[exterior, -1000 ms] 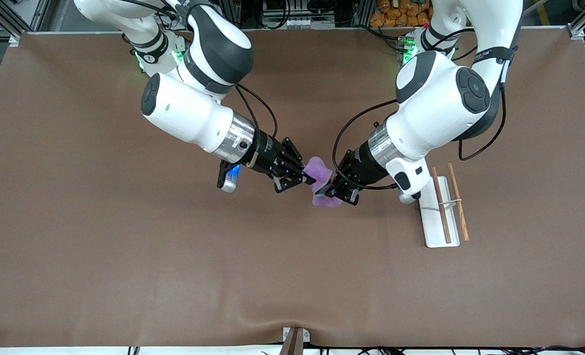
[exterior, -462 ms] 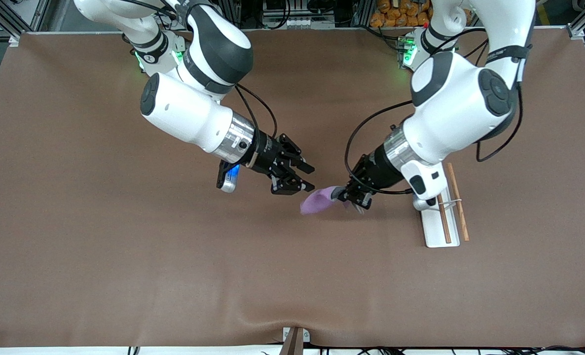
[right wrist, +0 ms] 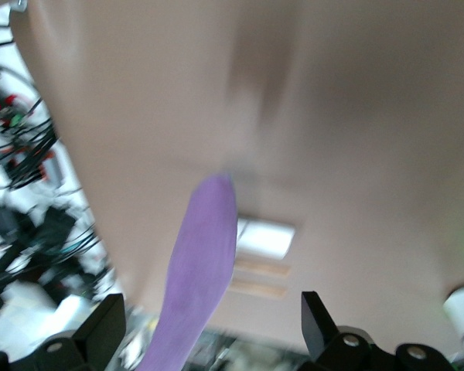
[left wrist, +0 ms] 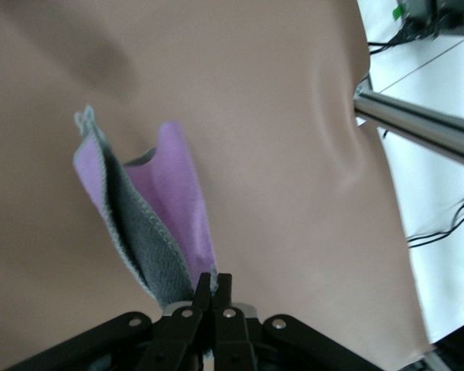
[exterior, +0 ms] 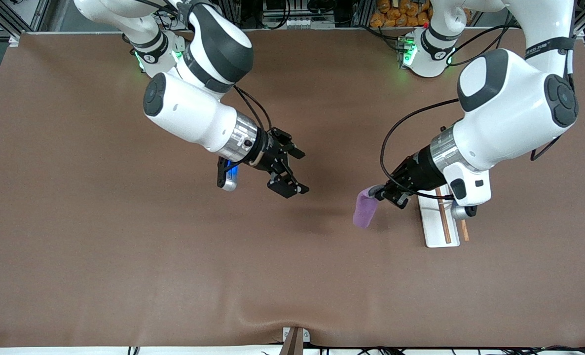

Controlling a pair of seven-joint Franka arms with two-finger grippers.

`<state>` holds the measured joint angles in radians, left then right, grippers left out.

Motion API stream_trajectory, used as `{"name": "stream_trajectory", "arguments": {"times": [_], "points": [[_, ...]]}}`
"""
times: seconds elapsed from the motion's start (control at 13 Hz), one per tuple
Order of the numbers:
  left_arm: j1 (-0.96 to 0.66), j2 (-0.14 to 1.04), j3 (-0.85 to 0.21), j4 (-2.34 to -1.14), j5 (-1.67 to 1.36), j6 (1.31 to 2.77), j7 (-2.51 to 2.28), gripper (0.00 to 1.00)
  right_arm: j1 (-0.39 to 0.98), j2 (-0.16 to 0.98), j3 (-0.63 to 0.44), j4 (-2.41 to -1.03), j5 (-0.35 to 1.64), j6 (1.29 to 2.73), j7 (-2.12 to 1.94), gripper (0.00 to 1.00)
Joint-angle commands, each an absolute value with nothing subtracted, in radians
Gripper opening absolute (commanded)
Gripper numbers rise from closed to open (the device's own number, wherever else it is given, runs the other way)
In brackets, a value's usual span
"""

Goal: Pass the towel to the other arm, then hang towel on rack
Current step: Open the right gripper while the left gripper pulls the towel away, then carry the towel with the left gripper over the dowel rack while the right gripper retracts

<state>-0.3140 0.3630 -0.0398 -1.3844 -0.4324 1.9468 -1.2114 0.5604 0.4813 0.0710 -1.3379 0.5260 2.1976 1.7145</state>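
Front view shows you the left hand (exterior: pixel 390 196) clenched on the towel (exterior: pixel 365 211) beside the rack (exterior: pixel 439 217), ready for hanging, while the right hand (exterior: pixel 292 173) waits released over mid-table.

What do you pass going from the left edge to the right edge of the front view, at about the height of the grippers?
Right gripper, open over bare table → the towel, hanging → left gripper, its fingers shut on the towel's top end → the rack.
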Motion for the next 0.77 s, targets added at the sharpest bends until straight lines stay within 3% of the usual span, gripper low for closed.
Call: {"name": "stream_trajectory", "arguments": {"times": [0.0,0.15,0.31,0.69], "points": [[-0.276,0.35,-0.038,-1.39,-0.401,1.849,-1.048,0.0,0.558,0.453,0.077,-1.33,0.25,1.962,1.694,1.0],[-0.247,0.351,-0.037,-1.397,-0.329,1.752,-0.881,0.0,0.564,0.436,0.078,-1.328,0.102,1.661,1.561,1.0],[-0.226,0.354,-0.038,-1.404,-0.237,1.672,-0.682,0.0,0.551,0.428,0.074,-1.33,0.066,1.47,1.368,1.0],[-0.146,0.367,-0.037,-1.453,-0.164,1.632,-0.317,0.0,0.468,0.368,0.067,-1.364,-0.127,1.319,0.949,1.0]]}}
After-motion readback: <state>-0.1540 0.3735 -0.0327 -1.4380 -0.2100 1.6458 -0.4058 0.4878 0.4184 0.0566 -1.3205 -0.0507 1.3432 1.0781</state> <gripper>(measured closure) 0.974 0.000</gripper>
